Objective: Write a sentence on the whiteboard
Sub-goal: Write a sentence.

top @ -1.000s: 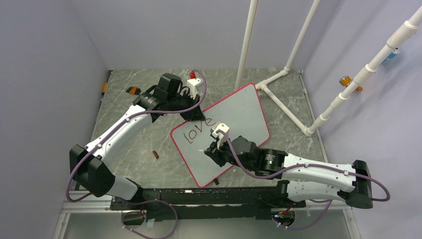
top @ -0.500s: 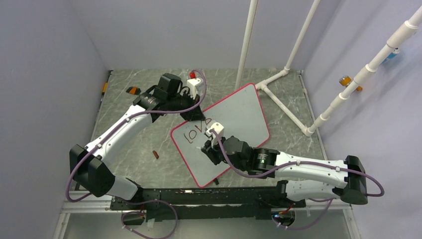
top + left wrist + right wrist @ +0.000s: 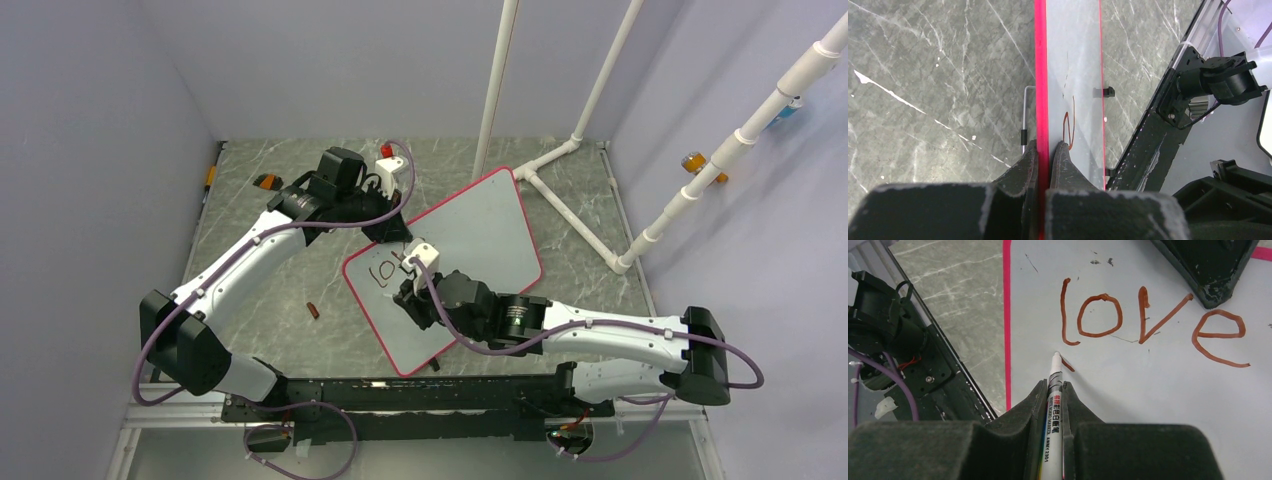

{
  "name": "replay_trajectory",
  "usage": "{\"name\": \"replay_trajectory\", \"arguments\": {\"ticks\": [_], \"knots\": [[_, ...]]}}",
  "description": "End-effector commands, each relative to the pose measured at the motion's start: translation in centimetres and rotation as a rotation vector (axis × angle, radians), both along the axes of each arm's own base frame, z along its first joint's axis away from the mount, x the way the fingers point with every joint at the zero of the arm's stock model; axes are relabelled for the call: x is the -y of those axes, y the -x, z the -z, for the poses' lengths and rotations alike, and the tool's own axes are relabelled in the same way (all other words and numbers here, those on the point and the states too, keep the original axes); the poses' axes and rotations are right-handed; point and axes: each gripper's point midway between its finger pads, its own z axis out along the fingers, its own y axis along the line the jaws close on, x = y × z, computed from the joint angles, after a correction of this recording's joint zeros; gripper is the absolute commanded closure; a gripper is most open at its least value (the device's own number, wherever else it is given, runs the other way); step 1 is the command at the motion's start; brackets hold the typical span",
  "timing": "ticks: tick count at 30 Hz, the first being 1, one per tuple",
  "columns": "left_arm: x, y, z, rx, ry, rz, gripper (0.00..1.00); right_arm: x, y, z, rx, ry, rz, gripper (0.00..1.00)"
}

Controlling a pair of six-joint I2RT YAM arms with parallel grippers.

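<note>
Right gripper (image 3: 1054,386) first: fingers pressed together on a white marker (image 3: 1053,410), barrel lying along the gap between them. Marker tip on or just over the whiteboard (image 3: 1148,390), just below the "l" of the sentence (image 3: 1153,320), so far only "love" in dark red. Short red stroke (image 3: 1066,364) right beside the tip.

Left gripper (image 3: 1044,150) clamped on the board's pink frame, one finger on each side of the edge, close to the far end of the word. Board held up at a slant over the grey marbled table (image 3: 270,260), turned at a diagonal between the two arms.

Compared with a second ago: right wrist shifted left along the board toward its left edge, now hiding "ve" from the overhead camera, only "lo" showing there. Left arm and board unmoved.
</note>
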Motion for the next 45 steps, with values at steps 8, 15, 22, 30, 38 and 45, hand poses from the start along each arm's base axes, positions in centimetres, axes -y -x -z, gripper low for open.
{"name": "replay_trajectory", "arguments": {"ticks": [8, 15, 22, 30, 38, 45], "knots": [[-3.3, -4.8, 1.1, 0.232, -0.183, -0.112, 1.00, -1.7, 0.1, -1.4, 0.008, -0.051, -0.021, 1.00], [-3.3, -4.7, 1.0, 0.235, -0.183, -0.114, 1.00, -1.1, 0.8, -0.1, -0.019, -0.035, -0.023, 1.00], [-3.3, -4.7, 0.9, 0.237, -0.183, -0.113, 1.00, 0.1, 1.1, 1.1, -0.037, -0.019, 0.003, 1.00], [-3.3, -4.7, 0.9, 0.236, -0.182, -0.112, 1.00, 1.6, 0.1, 1.3, -0.022, 0.003, 0.085, 1.00], [-3.3, -4.7, 0.9, 0.235, -0.181, -0.112, 1.00, 1.4, -1.4, -0.7, 0.039, 0.014, 0.143, 1.00], [-3.2, -4.6, 0.9, 0.235, -0.179, -0.108, 1.00, 0.6, -1.8, -1.7, 0.064, 0.020, 0.136, 1.00]]}}
